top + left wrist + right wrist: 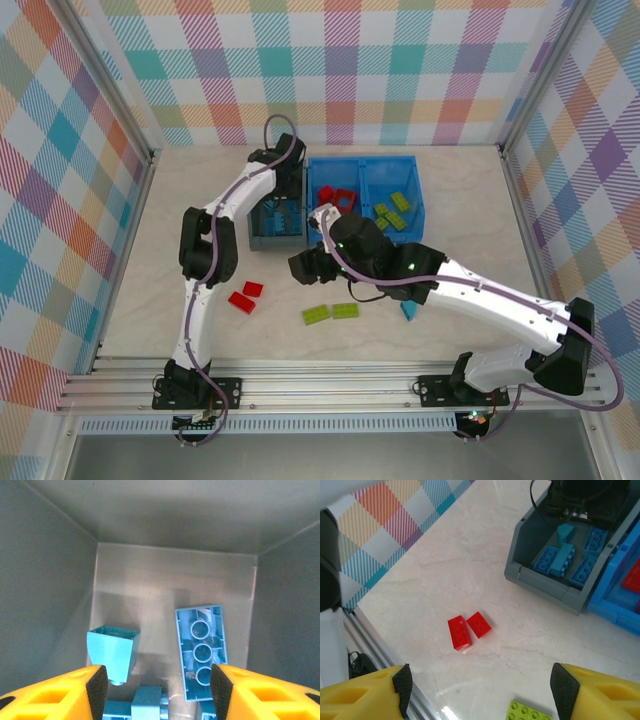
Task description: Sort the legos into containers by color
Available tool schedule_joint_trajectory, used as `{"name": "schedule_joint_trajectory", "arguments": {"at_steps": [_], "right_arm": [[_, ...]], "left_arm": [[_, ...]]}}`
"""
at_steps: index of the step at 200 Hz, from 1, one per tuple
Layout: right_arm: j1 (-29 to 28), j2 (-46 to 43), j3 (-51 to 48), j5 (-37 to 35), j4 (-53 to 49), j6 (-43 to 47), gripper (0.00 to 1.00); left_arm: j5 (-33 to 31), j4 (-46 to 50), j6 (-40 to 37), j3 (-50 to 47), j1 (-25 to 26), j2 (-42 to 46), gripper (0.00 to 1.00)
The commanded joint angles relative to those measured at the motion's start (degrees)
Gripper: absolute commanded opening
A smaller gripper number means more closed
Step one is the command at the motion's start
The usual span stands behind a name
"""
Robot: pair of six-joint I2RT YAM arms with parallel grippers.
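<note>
While pastel plaid walls [60,150] are closing in the cell on three sides, a pale marbled tabletop [470,220] is stretching across the top external view, with an aluminium rail [320,385] running along its near edge. A small grey rectangular plastic bin [262,238] is sitting against a wider bright blue two-compartment plastic bin [360,160]. Red bricks [337,197] are resting in the blue bin's left compartment and lime green bricks [392,212] in its right. Two loose red bricks [246,295] and two lime green plates [331,313] are lying on the table nearer the arms, and a light blue wedge [408,311] is peeking out beside the right arm. The left gripper [283,205] is reaching into the grey bin, while the right gripper [303,267] is hovering over the table between that bin and the loose pieces.

From the left wrist, yellow fingers [60,695] are standing spread, pinching nothing, between grey walls. A light blue sloped brick [112,652] and an upturned light blue brick [201,650] are showing below them.

From the right wrist, the right gripper's fingers are standing wide apart and empty above the two loose red bricks. Beyond them the grey bin is holding several light blue bricks [565,562], with the left gripper hanging over it.
</note>
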State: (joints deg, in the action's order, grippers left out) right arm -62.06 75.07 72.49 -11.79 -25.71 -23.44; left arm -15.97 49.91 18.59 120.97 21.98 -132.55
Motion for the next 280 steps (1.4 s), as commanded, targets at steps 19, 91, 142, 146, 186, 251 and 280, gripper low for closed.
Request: {"name": "schedule_joint_trajectory", "arguments": {"at_steps": [19,91,142,146,186,251,280], "right_arm": [[0.63,-3.36,-3.47,-2.21,-1.5,-2.44,0.75],[0.61,5.19,-1.61,5.99,-6.28,2.15,0.79],[-0.23,19.77,0.91,9.63,-3.4,13.12,0.83],[-0.22,20.41,0.9,9.72,-3.42,13.74,0.83],[-0.56,27.34,1.85,7.27,-11.98,20.42,0.92],[-1.24,31.91,1.5,0.06,-15.64,25.91,1.0],[-0.98,34.97,2.03,1.31,-15.24,26.61,0.98]], "left_arm": [[2.08,-0.17,1.7,-1.9,0.12,11.55,0.56],[3.29,-4.44,5.61,-24.54,4.57,44.29,0.61],[9.71,-1.81,11.91,-49.52,5.84,72.55,0.64],[10.31,-1.17,12.23,-50.73,5.86,74.2,0.64],[15.94,7.16,12.61,-56.98,5.86,84.4,0.66],[17.0,8.67,15.93,-59.91,5.87,90.98,0.67],[16.87,9.88,16.91,-59.9,5.84,92.99,0.67]]}}
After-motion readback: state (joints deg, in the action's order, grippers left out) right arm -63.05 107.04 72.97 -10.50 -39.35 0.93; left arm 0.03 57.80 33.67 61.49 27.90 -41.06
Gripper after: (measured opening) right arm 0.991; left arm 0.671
